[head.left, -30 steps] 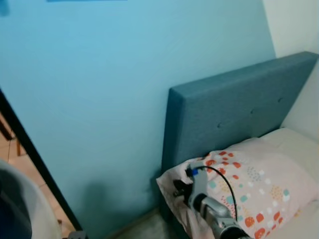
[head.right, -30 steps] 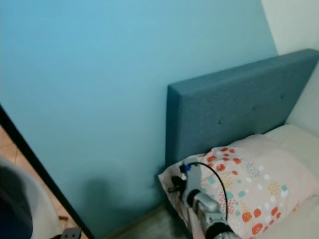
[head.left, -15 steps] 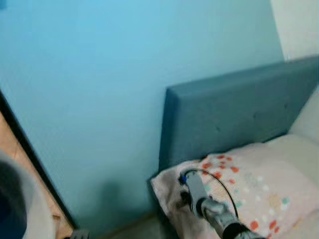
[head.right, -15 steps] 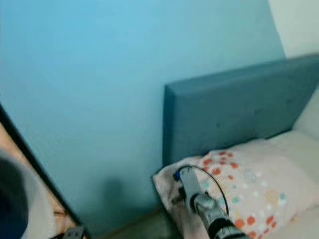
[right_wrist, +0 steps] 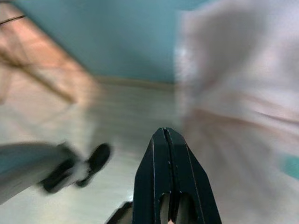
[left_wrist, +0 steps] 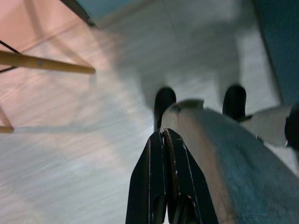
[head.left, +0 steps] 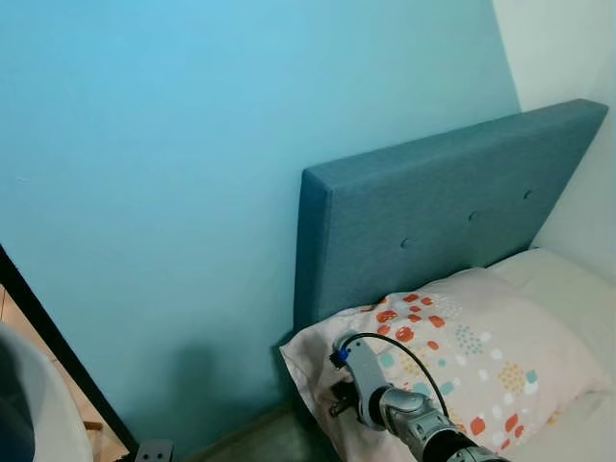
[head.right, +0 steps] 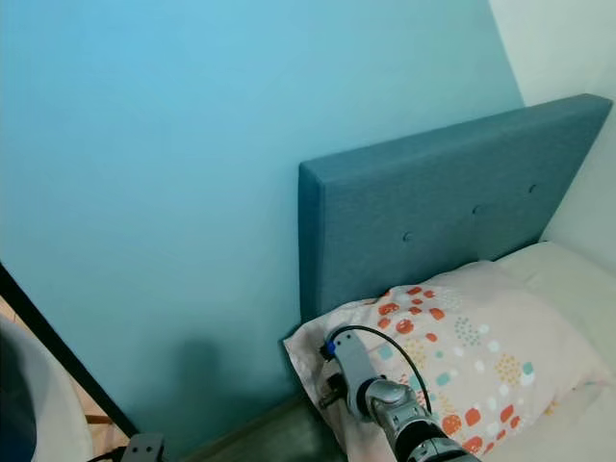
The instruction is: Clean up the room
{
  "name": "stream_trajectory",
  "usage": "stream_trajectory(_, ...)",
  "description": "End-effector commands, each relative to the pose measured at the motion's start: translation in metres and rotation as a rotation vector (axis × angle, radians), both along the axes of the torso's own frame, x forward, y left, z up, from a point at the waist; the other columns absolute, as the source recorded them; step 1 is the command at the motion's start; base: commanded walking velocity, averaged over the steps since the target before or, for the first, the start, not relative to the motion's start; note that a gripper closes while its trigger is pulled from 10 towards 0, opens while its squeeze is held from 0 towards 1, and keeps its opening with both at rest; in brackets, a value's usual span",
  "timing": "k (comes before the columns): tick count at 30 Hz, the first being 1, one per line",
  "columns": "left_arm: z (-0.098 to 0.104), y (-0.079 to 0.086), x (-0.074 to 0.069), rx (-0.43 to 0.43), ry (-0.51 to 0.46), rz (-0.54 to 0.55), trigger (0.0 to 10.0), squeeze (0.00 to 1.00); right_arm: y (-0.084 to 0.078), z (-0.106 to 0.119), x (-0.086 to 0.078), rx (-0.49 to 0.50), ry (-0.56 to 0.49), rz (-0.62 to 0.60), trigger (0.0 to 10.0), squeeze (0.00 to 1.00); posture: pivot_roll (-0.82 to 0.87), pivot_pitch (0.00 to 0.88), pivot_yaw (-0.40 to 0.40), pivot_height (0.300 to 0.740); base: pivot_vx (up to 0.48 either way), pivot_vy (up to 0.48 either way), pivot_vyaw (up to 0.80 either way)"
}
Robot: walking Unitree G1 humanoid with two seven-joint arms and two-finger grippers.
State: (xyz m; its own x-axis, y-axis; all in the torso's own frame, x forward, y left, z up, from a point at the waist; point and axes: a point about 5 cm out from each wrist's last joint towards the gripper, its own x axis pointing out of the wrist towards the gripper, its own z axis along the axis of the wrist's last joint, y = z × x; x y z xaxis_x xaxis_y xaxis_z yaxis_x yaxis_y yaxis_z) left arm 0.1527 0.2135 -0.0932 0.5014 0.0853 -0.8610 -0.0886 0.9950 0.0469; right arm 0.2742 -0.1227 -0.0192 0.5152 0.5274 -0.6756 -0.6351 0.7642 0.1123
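The head camera has swung a little since a second ago: the blue headboard (head.left: 443, 212) and the teal wall (head.left: 164, 173) sit differently in frame, and the blur of the half-second before is gone, so the robot seems to have settled after a turn or a step. The patterned pillow (head.left: 462, 356) lies at the head of the bed (head.left: 568, 289), against the headboard, in the same place relative to it; it has not been moved.

The right arm (head.left: 385, 399) reaches forward low over the pillow's near corner, closer to that corner than before. In the right wrist view the right gripper (right_wrist: 167, 140) has its jaws pressed together with nothing between them, and the pillow's pale cloth (right_wrist: 233, 93) is just beside it. The left gripper (left_wrist: 163, 144) hangs idle over the floor (left_wrist: 70, 116), jaws likewise closed and empty.

My judgement: nothing is grasped yet, and the tidying at the bed is only being approached
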Motion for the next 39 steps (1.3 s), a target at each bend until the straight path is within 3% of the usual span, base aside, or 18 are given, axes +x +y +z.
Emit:
stream_trajectory(1, 0.006, -0.002, 0.013, -0.007, -0.064, -0.001, 10.0, 0.0, 0.003, 0.003, 0.001, 0.028, 0.03, 0.065, 10.0, 0.0, 0.0, 0.0, -0.064, 0.715, 0.0, 0.0, 0.0)
stream_trajectory(3, 0.019, -0.001, 0.038, -0.013, -0.179, -0.044, 10.0, 0.0, -0.001, 0.01, 0.003, 0.043, 0.067, 0.152, 10.0, 0.0, 0.0, 0.0, -0.061, 0.7, 0.0, 0.0, 0.0)
stream_trajectory(7, 0.028, -0.002, 0.052, -0.009, -0.245, -0.093, 10.0, 0.0, -0.009, 0.012, 0.005, -0.002, 0.077, 0.17, 10.0, 0.0, 0.0, 0.0, -0.061, 0.69, 0.0, 0.0, 0.0)
stream_trajectory(9, 0.04, -0.004, 0.07, 0.026, -0.322, -0.172, 10.0, 0.0, -0.018, 0.013, 0.008, -0.048, 0.098, 0.169, 10.0, 0.0, 0.0, 0.0, -0.062, 0.675, 0.0, 0.0, 0.0)
stream_trajectory(12, 0.044, -0.002, 0.076, 0.038, -0.34, -0.182, 10.0, 0.0, -0.022, 0.014, 0.009, -0.066, 0.117, 0.158, 10.0, 0.0, 0.0, 0.0, -0.064, 0.665, 0.0, 0.0, 0.0)
stream_trajectory(20, 0.04, -0.009, 0.071, 0.001, -0.299, -0.257, 10.0, 0.0, -0.028, 0.015, 0.009, -0.103, 0.154, 0.126, 10.0, 0.0, -0.01, 0.0, -0.057, 0.64, 0.0, 0.0, 0.0)
stream_trajectory(22, 0.034, -0.017, 0.064, -0.023, -0.266, -0.342, 10.0, 0.0, -0.028, 0.014, 0.008, -0.112, 0.164, 0.129, 10.0, 0.0, -0.01, 0.0, -0.054, 0.63, 0.0, 0.0, 0.0)
stream_trajectory(25, 0.03, -0.02, 0.057, -0.037, -0.238, -0.388, 10.0, 0.0, -0.025, 0.011, 0.005, -0.153, 0.161, 0.171, 10.0, 0.0, -0.01, 0.0, -0.053, 0.62, 0.0, 0.0, 0.0)
stream_trajectory(31, 0.028, -0.019, 0.054, -0.048, -0.23, -0.38, 10.0, 0.0, -0.019, 0.011, 0.004, -0.189, 0.157, 0.216, 10.0, 0.0, 0.0, 0.0, -0.054, 0.605, 0.0, 0.0, 0.0)
stream_trajectory(33, 0.028, -0.019, 0.053, -0.055, -0.233, -0.376, 10.0, 0.0, -0.025, 0.011, 0.006, -0.307, 0.136, 0.258, 10.0, 0.0, 0.0, 0.0, -0.054, 0.595, 0.0, 0.0, 0.0)
stream_trajectory(35, 0.028, -0.019, 0.053, -0.055, -0.233, -0.376, 10.0, 0.0, -0.025, 0.011, 0.006, -0.307, 0.136, 0.258, 10.0, 0.0, 0.0, 0.0, -0.054, 0.595, 0.0, 0.0, 0.0)
stream_trajectory(36, 0.029, -0.019, 0.053, -0.053, -0.236, -0.387, 10.0, 0.0, -0.029, 0.014, 0.01, -0.351, 0.114, 0.258, 10.0, 0.0, 0.0, 0.0, -0.053, 0.59, 0.0, 0.0, 0.0)
stream_trajectory(39, 0.03, -0.02, 0.055, -0.056, -0.252, -0.398, 10.0, 0.0, -0.032, 0.032, 0.026, -0.352, 0.026, 0.214, 10.0, 0.0, 0.0, 0.0, -0.053, 0.59, 0.0, 0.0, 0.0)
